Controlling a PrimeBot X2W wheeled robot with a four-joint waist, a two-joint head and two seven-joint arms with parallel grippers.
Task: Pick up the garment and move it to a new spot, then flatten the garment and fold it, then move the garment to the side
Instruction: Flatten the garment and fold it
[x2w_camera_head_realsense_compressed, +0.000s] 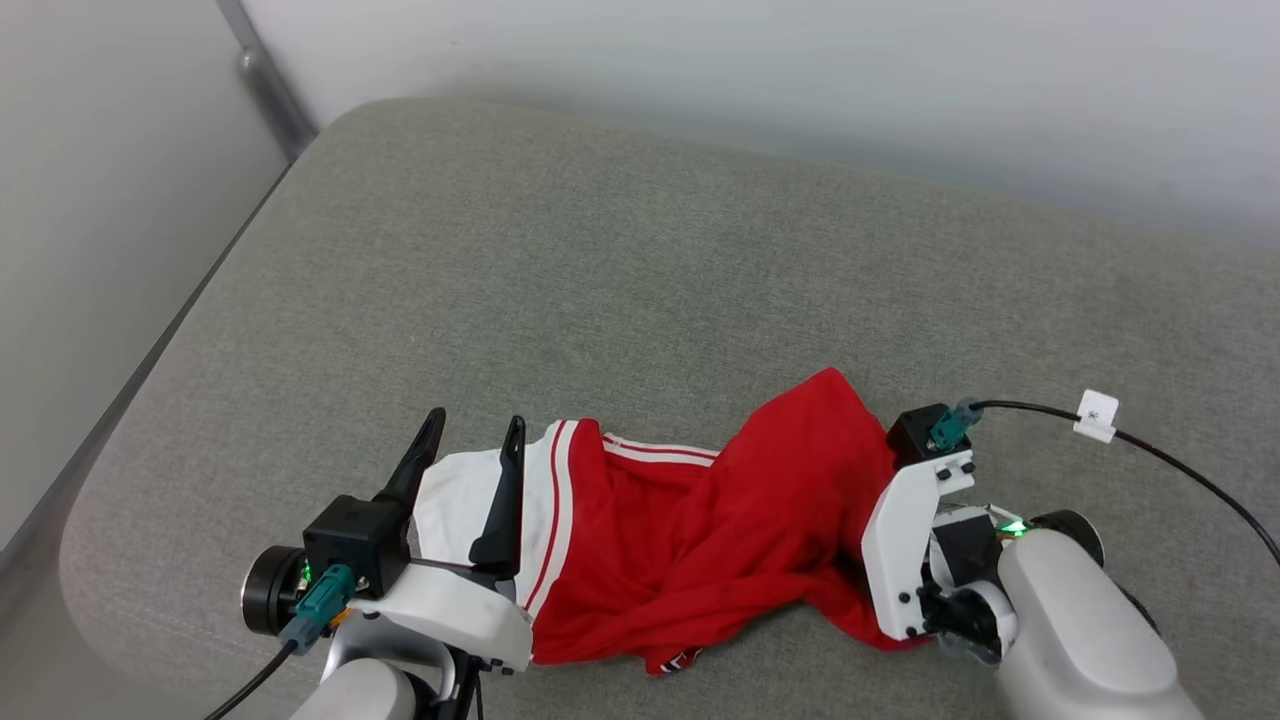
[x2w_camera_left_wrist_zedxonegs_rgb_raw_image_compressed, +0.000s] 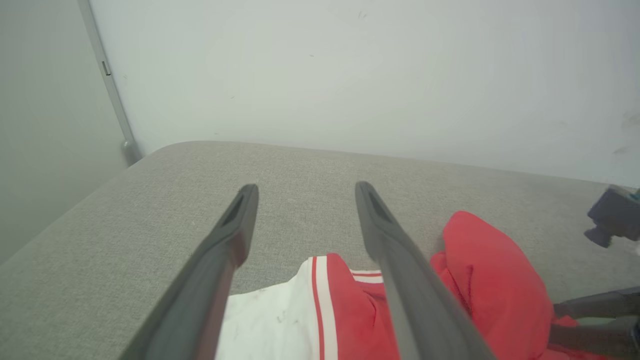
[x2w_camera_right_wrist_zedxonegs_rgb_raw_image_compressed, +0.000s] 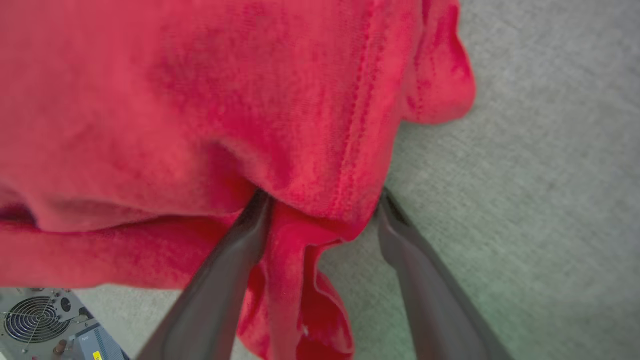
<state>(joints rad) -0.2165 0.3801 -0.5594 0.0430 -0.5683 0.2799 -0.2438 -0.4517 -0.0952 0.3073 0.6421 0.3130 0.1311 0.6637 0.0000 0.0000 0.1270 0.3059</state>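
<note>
1. The garment (x2w_camera_head_realsense_compressed: 700, 530) lies crumpled in a long heap on the grey padded surface (x2w_camera_head_realsense_compressed: 600, 250), close to that surface's near edge. Its body is red, and a white sleeve (x2w_camera_head_realsense_compressed: 455, 510) with red-white striped trim forms its left end.
2. The left gripper (x2w_camera_head_realsense_compressed: 475, 428) is at the garment's left end. Its fingers (x2w_camera_left_wrist_zedxonegs_rgb_raw_image_compressed: 235, 230) are spread wide with nothing held, both well above the white sleeve, tips pointing past the cloth. They do not touch the sleeve.
3. The right gripper (x2w_camera_right_wrist_zedxonegs_rgb_raw_image_compressed: 322, 200) is at the garment's right end. Its fingers stand wide apart and are pushed in under a raised red fold. A bunch of hemmed red cloth sits between them, unpinched.
4. A black cable (x2w_camera_head_realsense_compressed: 1180, 470) with a white tag (x2w_camera_head_realsense_compressed: 1095, 415) runs off to the right of the garment.
</note>
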